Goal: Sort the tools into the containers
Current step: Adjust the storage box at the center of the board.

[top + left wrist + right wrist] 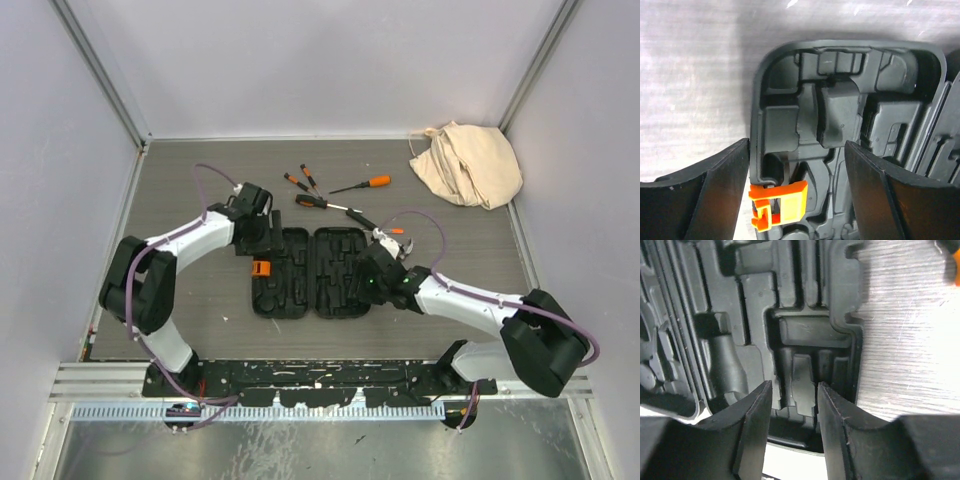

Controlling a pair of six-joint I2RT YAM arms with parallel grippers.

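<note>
A view from above shows a grey wood-grain worktop (190,290) walled in by pale panels, with two white-and-black robot arms reaching in from the near edge. The black plastic tool case (300,290) lies opened flat in the middle of the worktop, its two halves side by side and their moulded slots facing up. A small orange latch (261,267) sticks out from the outer edge of the left half. The left gripper (262,238) hangs over the far left corner of the case. In its wrist camera the jaws stand wide apart with nothing pinched between them. One finger (710,195) sits just outside the case wall and the other (890,195) is over the slots, with the orange latch (780,205) between them. The right gripper (368,280) is over the right half of the case, near its outer edge. Its wrist camera shows the jaws partly open and holding nothing. The two fingers (755,430) frame a narrow gap, and an empty slot near the case rim (805,375) shows through it. Beyond the case, toward the back wall, several screwdrivers (322,203) with orange and black handles lie loose on the worktop, none of them in the case. A crumpled beige cloth bag (467,163) sits in the far right corner, well apart from the case.
</note>
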